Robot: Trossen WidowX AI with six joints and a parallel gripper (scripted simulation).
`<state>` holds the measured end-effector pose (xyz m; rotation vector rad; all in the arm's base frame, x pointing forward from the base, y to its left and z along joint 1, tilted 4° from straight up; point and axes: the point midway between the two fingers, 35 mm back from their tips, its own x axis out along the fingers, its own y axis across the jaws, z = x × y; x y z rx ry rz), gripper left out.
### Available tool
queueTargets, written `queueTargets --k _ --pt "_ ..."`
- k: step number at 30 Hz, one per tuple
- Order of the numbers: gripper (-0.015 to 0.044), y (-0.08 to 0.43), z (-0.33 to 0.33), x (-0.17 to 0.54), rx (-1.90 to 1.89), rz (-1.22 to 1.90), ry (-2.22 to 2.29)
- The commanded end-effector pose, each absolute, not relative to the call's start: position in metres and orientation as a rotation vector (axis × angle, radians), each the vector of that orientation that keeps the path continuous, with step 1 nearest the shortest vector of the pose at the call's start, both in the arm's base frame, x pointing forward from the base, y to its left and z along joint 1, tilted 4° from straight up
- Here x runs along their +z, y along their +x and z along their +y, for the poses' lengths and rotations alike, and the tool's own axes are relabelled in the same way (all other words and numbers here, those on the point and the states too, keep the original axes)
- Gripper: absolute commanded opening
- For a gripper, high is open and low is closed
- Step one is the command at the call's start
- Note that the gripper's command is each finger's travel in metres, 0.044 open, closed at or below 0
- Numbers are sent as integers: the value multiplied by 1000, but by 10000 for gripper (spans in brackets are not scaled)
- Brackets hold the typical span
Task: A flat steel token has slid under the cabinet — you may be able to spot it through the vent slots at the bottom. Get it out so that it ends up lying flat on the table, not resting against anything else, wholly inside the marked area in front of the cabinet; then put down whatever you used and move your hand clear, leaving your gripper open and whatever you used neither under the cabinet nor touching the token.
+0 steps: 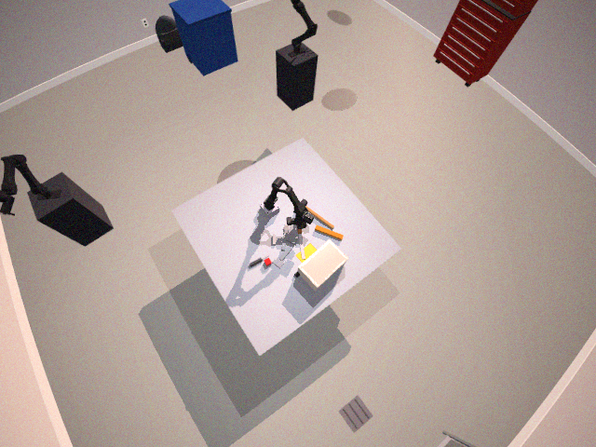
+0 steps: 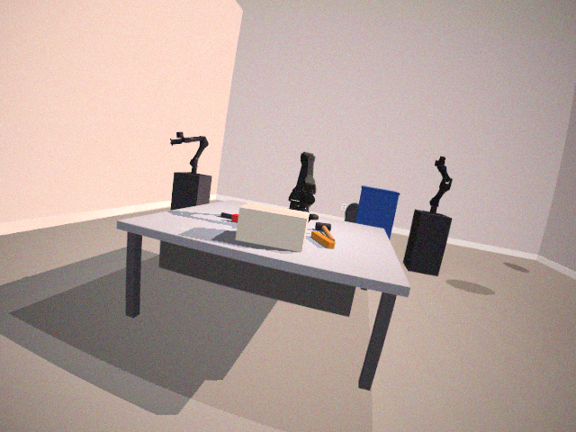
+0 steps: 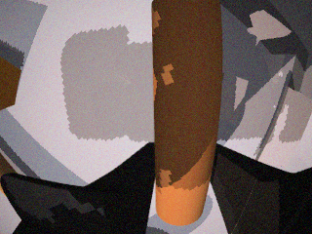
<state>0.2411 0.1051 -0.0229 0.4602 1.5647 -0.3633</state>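
The black claw [image 1: 300,229] [image 3: 182,180] grips a round orange-brown wooden handle [image 1: 300,231] [image 3: 187,97], probably to reach low under the cream box-shaped cabinet [image 1: 323,264] [image 2: 272,229]. Its pale shaft [image 1: 303,248] crosses the yellow marked area [image 1: 310,250] on the light-grey desk [image 1: 231,211] [image 2: 363,260]. The steel token (presumably beneath the cabinet) cannot be made out.
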Motion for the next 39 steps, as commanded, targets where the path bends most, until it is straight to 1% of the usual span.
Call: queueTargets --k 1,39 --pt "0 243 99 -23 -370 1561 460" --pt "0 254 62 -26 -375 1559 460"
